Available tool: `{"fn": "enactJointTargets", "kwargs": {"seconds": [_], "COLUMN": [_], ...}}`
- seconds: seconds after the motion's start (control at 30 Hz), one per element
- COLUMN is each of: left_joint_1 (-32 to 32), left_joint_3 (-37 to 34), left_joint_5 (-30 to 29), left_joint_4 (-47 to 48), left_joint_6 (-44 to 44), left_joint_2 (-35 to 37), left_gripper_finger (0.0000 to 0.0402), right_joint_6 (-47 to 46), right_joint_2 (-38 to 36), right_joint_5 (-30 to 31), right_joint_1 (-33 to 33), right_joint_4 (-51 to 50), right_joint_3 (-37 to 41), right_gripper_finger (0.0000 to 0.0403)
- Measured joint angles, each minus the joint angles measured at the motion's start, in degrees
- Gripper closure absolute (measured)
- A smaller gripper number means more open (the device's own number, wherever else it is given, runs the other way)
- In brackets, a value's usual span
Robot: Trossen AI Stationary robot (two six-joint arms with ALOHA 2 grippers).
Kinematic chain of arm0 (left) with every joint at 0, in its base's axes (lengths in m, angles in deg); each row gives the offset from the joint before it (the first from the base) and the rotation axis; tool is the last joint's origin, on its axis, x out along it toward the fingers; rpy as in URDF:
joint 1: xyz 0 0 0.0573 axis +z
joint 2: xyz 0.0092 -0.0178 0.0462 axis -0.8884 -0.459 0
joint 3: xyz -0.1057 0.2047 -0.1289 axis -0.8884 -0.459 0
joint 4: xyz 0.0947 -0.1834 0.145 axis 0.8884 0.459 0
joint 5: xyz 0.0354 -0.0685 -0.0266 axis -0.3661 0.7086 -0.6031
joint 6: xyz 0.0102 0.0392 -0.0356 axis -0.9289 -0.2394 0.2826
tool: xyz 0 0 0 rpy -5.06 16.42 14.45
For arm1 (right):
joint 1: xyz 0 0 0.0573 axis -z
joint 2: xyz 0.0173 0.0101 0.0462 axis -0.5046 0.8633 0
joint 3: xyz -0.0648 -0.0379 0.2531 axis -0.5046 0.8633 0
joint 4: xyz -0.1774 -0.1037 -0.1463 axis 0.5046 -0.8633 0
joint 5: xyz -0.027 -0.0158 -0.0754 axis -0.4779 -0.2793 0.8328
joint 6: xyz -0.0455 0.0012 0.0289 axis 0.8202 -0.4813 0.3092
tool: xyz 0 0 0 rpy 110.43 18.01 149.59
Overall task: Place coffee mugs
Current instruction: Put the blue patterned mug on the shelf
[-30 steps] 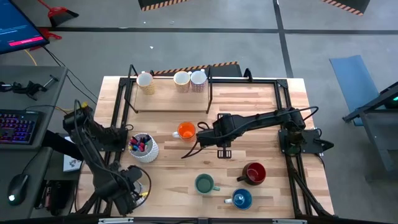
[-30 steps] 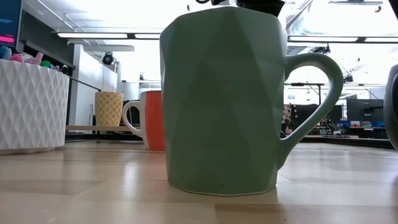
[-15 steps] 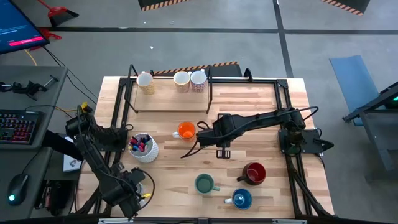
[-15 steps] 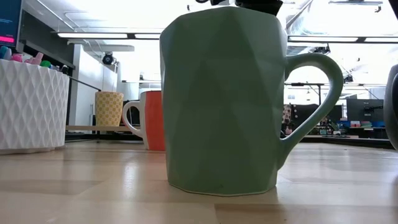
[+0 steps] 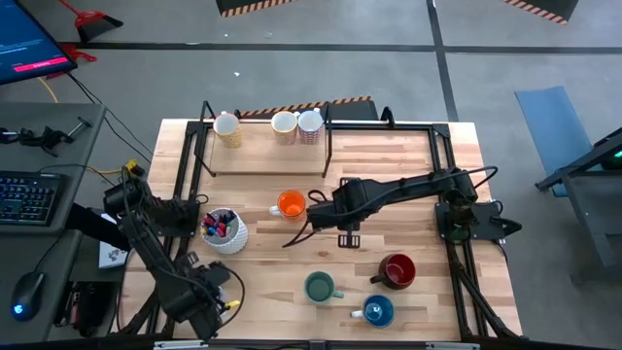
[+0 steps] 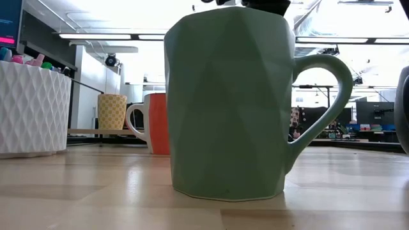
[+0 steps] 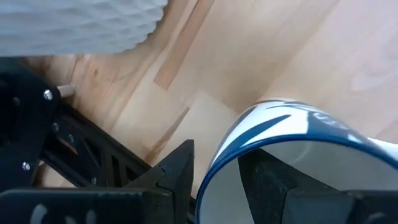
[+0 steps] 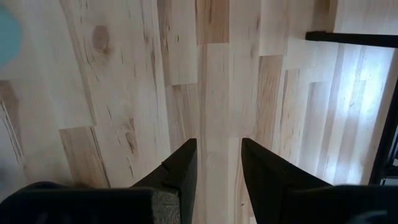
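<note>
I hold the left gripper (image 7: 217, 180) at the table's (image 5: 389, 160) front-left corner, fingers open across the rim of a white mug with blue markings (image 7: 298, 155) (one finger inside). The right gripper (image 8: 216, 168) hovers open over bare wood beside the orange mug (image 5: 290, 204).

place: robotics lab | signs: keyboard (image 5: 27, 197), monitor (image 5: 29, 49), hazard-striped concrete floor (image 5: 292, 73)

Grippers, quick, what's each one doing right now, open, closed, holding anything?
Left gripper: open, holding nothing, astride the rim of a white mug with blue markings.
Right gripper: open, holding nothing, above bare table.
</note>
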Motion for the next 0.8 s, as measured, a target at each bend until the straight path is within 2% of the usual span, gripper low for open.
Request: {"fn": "enactJointTargets", "kwargs": {"seconds": [0.17, 0.57, 0.67, 0.8], "left_joint_1": [0.00, 0.04, 0.04, 0.00], "left_joint_3": [0.00, -0.02, -0.02, -0.02], "left_joint_5": [-0.02, 0.04, 0.07, 0.35], "left_joint_4": [-1.95, -3.03, -2.94, -3.05], "left_joint_6": [-2.69, -2.60, -2.62, -2.69], "left_joint_2": [0.00, 0.00, 0.00, 0.07], "left_gripper_finger": [0.0289, 0.0290, 0.0307, 0.0357], "right_joint_6": [0.00, -0.09, -1.16, -1.97], "right_joint_2": [0.00, 0.00, 0.00, 0.00], "right_joint_5": [-0.03, -0.01, -0.02, 0.00], "right_joint_1": [-0.51, -2.14, -2.81, -3.78], "right_joint_4": [0.01, 0.00, 0.00, 0.00], "right_joint_3": [0.00, 0.00, 0.00, 0.00], "right_gripper_finger": [0.0300, 0.0300, 0.0300, 0.0300]}}
